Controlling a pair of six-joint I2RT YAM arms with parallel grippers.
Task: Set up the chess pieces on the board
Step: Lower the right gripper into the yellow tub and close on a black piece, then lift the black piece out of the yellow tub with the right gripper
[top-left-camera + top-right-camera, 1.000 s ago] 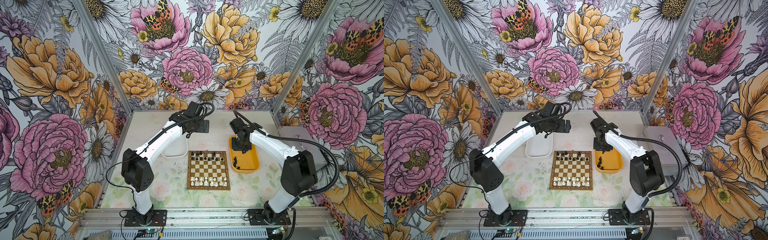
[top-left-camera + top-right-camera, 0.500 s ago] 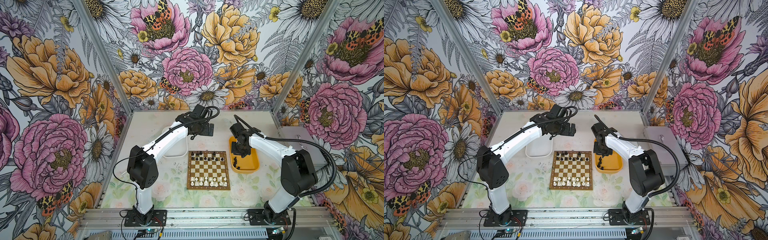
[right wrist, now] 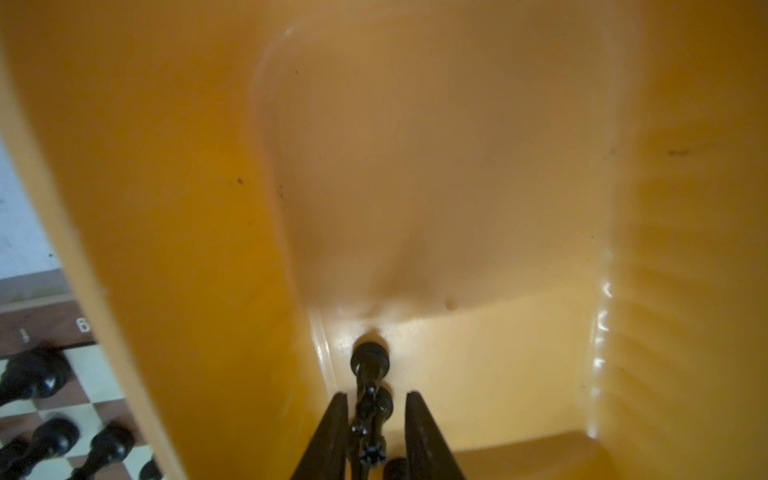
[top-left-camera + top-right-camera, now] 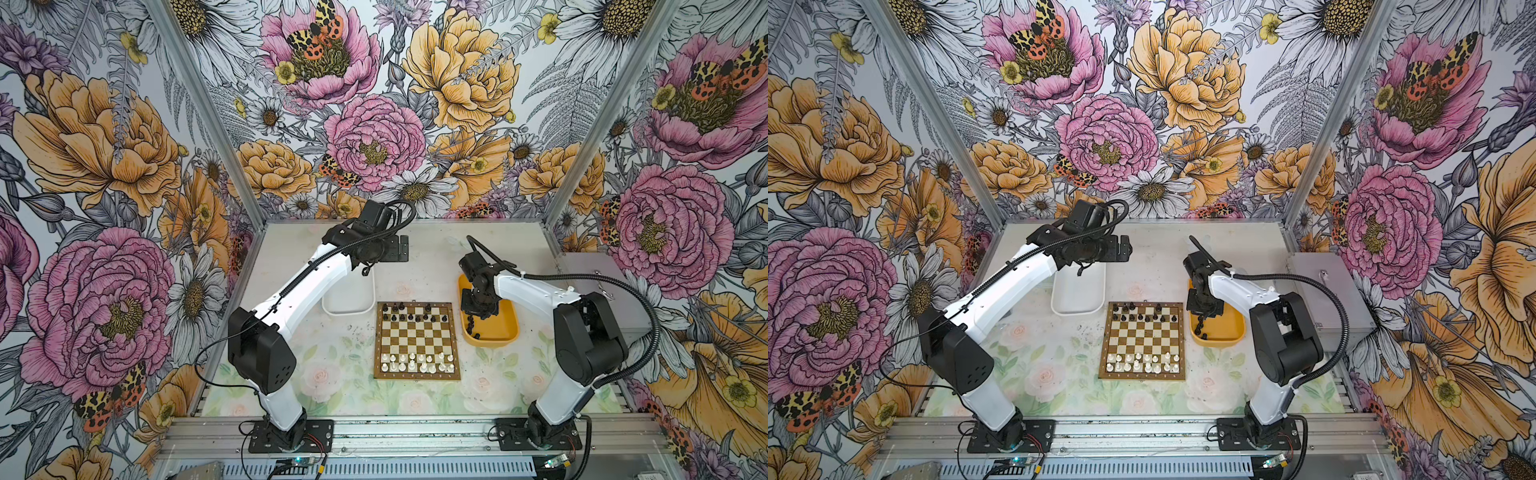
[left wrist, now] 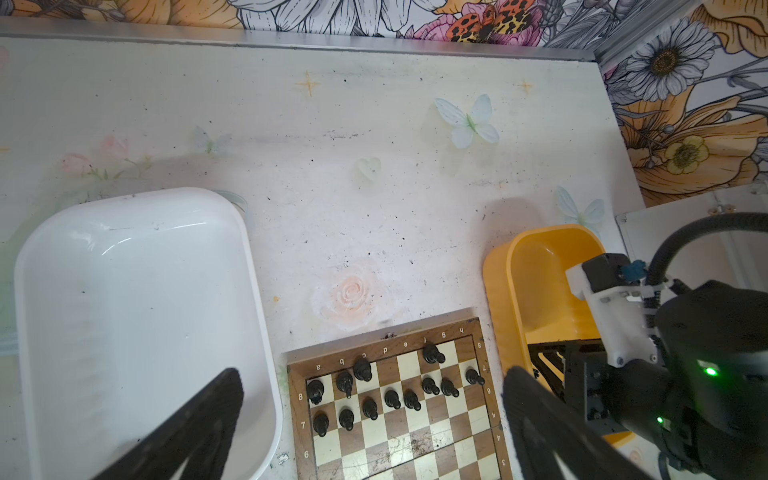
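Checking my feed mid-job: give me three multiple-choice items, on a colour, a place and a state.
1. Which colour are the pieces on the rows of the board nearest the arm bases? A white; B black; C mixed.
2. Where is the right end effector? A over the board's middle; B inside the yellow tray; C parked at its base.
3. How is the left end effector? A shut on a white piece; B shut on a black piece; C open, holding nothing.
Key: 1 A, white pieces stand there in both top views; 2 B, yellow walls surround it in the right wrist view; 3 C, its fingers stand wide apart, gripping nothing.
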